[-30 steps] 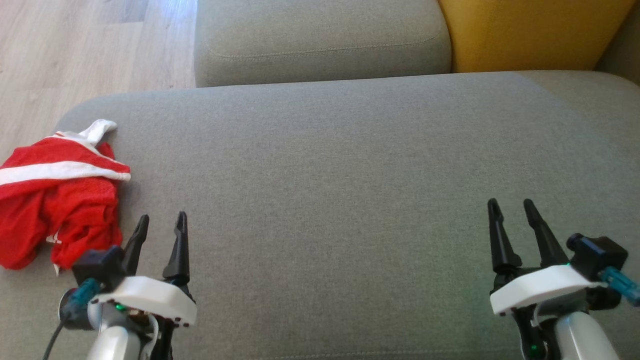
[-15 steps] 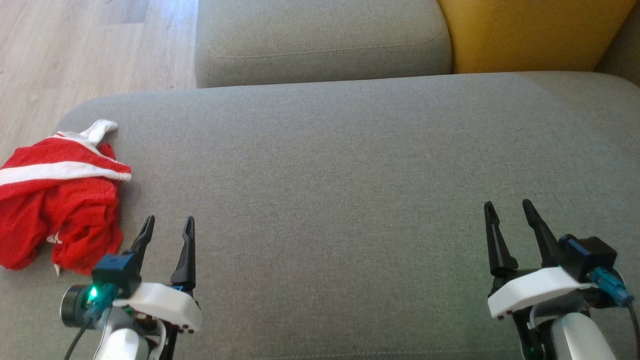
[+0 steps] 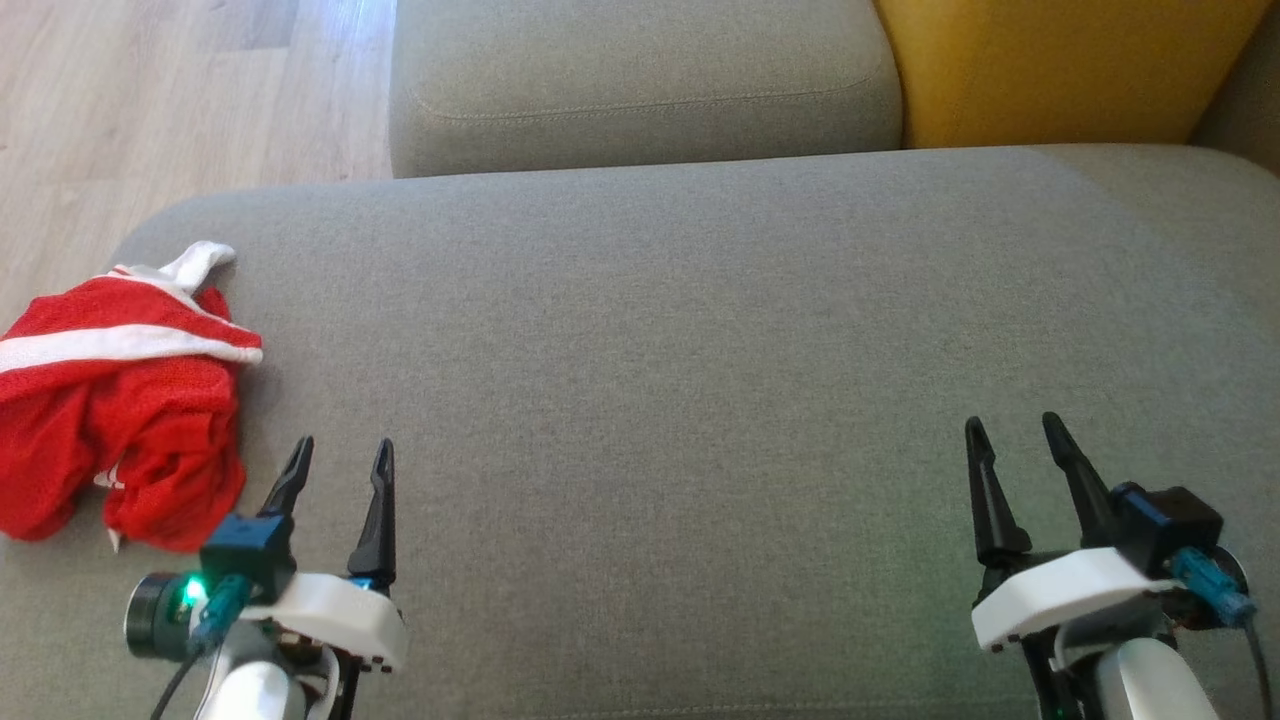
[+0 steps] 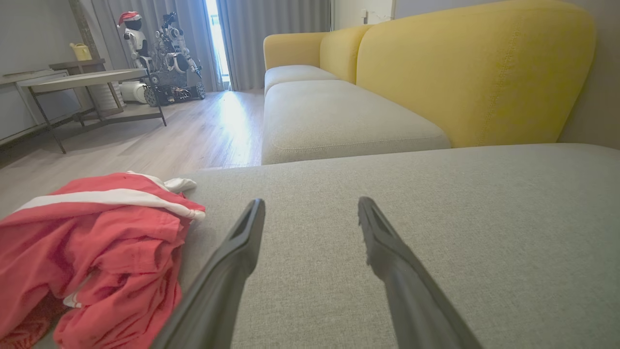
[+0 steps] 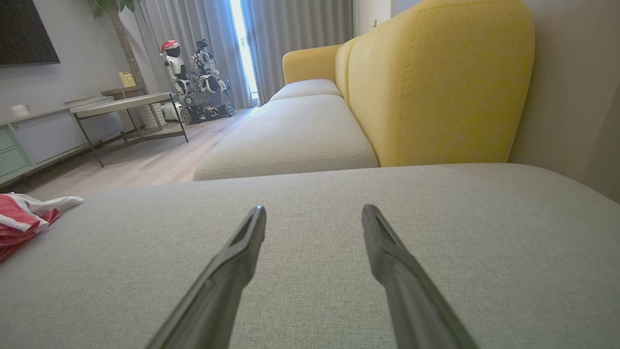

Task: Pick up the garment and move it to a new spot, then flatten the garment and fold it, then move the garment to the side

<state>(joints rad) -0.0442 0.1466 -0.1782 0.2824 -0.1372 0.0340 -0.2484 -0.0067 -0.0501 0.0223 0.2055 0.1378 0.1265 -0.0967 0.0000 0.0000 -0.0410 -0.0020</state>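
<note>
Two grippers sit nearest to me, low over the near edge of the broad grey seat cushion (image 3: pixel 650 350), and neither holds anything. The left gripper (image 3: pixel 343 442) has its dark fingers parted with a clear gap, pointing away across the fabric. The right gripper (image 3: pixel 1011 420), well off to the right, is spread about as much over bare cloth. Just left of the left gripper and a little farther back lies the garment (image 3: pixel 110 400), a red thing with a white band, bunched in a heap at the left end of the cushion. A thin strip of grey shows between it and the nearest finger, so they are close but apart. By my reckoning none of the job is done: the garment is crumpled and unlifted, and the wide middle of the cushion lies open for it. Everything is left to do, from grasping it and carrying it to a new spot to spreading it flat, folding it and sliding it aside. The left gripper looks the better placed to begin, needing only to swing left onto the heap. Beyond the seat is a second cushion (image 3: pixel 640 80) of the same grey, with a yellow backrest (image 3: pixel 1060 60) to its right and wooden floor (image 3: pixel 150 100) to its left. Farthest off, the left wrist view shows a low table (image 4: pixel 82 80) and some parked robots (image 4: pixel 160 34) by the curtains (image 4: pixel 271 29).
</note>
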